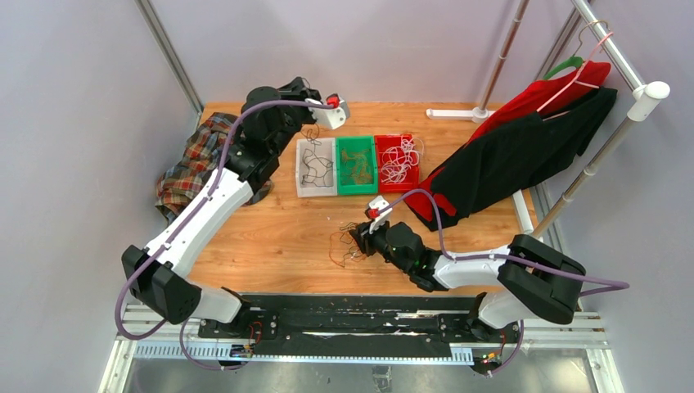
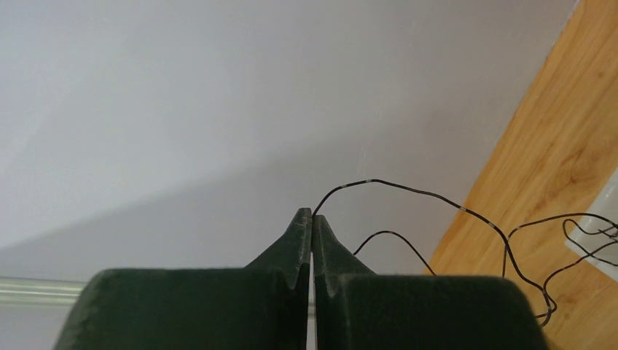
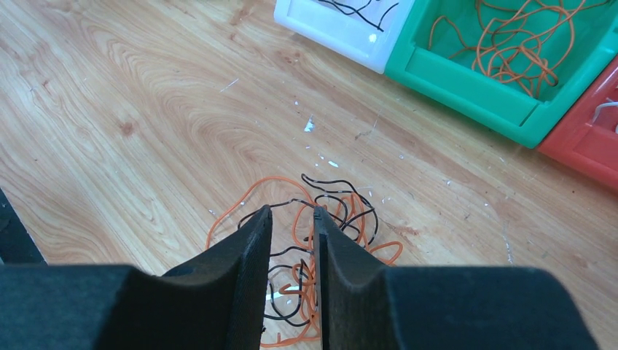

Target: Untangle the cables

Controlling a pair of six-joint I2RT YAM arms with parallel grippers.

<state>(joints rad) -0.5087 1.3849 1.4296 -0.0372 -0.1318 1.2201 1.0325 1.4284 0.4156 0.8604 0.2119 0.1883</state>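
Left tool pinching one black cable, which runs right and down toward the white bin. Right tool slightly spread over one orange-black heap on the worktop; three bins beyond.

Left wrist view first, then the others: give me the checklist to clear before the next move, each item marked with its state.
1. Left end effector shut on the black cable: ok, the strand leaves its closed tips.
2. Black cable's free end inside the white bin: cannot tell; it trails down toward the bin.
3. Right end effector open: ok, jaws stand apart above the heap.
4. A single strand between those jaws: cannot tell; several cross the gap.
5. Heap untangled: not ok, orange and black strands are looped together.
6. Bins sorted by colour: ok for the white bin (black strands) and green bin (orange).
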